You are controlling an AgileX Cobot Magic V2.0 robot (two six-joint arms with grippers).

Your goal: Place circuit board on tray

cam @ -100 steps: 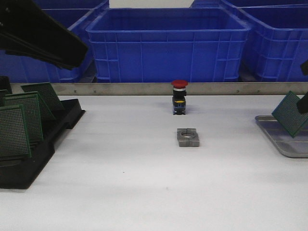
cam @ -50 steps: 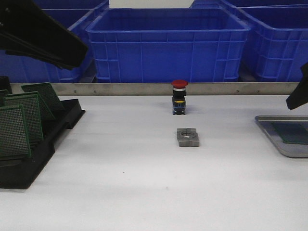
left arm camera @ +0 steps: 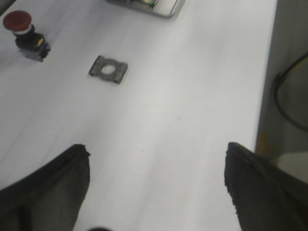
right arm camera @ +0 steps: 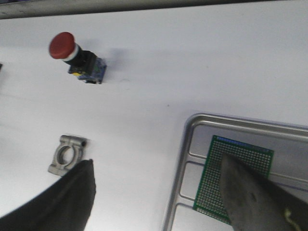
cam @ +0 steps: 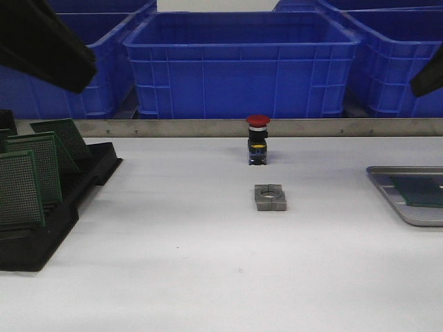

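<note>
A green perforated circuit board [cam: 421, 190] lies flat in the silver-grey tray [cam: 385, 181] at the table's right edge. In the right wrist view the board [right arm camera: 226, 166] rests on the ridged tray [right arm camera: 192, 126], partly behind one finger. My right gripper [right arm camera: 156, 161] is open and empty, raised well above the tray, and shows as a dark shape [cam: 427, 76] at the upper right of the front view. My left gripper [left arm camera: 156, 147] is open over bare table, high at the upper left [cam: 41, 45]. The left wrist view catches a corner of the tray [left arm camera: 166, 12].
A black slotted rack [cam: 48, 228] at the left holds several upright green boards [cam: 28, 173]. A red-capped push button [cam: 257, 142] and a grey metal bracket [cam: 270, 197] sit mid-table. Blue crates [cam: 242, 66] stand behind a metal rail [cam: 208, 127].
The right gripper held the board tilted over the tray, let it go so it lies flat, then rose away. The left arm shifted slightly up and left.
</note>
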